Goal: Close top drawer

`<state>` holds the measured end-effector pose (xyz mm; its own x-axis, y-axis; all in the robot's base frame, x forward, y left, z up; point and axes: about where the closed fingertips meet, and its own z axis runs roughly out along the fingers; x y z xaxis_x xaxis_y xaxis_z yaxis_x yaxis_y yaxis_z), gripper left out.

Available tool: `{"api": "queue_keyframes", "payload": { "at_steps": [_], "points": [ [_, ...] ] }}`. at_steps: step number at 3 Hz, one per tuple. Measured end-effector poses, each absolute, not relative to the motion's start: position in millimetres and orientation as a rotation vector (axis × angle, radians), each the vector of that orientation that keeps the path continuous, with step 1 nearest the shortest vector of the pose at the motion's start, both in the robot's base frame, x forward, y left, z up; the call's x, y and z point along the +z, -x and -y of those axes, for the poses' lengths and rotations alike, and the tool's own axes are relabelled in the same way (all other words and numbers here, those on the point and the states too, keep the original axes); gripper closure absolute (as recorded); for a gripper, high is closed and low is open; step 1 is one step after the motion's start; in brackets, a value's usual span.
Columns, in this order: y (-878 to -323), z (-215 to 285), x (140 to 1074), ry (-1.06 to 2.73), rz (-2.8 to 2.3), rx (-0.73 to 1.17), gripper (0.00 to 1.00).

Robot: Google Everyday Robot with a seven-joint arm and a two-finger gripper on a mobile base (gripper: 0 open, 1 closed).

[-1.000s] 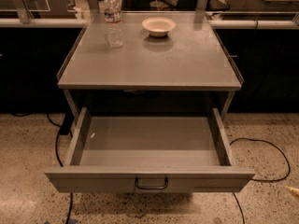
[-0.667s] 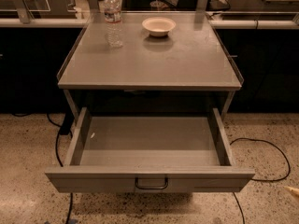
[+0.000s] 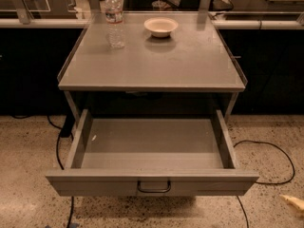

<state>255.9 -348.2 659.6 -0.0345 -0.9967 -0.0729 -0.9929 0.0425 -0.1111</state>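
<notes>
Top drawer (image 3: 95,185): pulled fully out from under the table (image 3: 156,65), nothing visible inside, front panel nearest the camera, handle (image 3: 154,187) at its centre untouched.

Gripper (image 3: 293,202): probably the pale tip at the lower right edge, low over the floor and well apart from the drawer front; too little shows to be sure. Open or closed: cannot tell.

On the table: water bottle (image 3: 114,20) and bowl (image 3: 161,26), upright, near the back.

Progress: none visible. No contact made. Left to do: reach the front panel, then push the drawer in along its full travel.

gripper (image 3: 293,202) mostly cut off at lower-right edge.
</notes>
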Motion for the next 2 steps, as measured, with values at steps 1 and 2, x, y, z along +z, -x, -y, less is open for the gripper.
{"api": "queue_keyframes", "payload": {
  "at_steps": [1,2],
  "points": [
    [-248,328,648,2.160,-2.129,-0.043,0.00],
    [-245,312,636,2.220,-2.090,-0.027,0.00]
  ]
}}
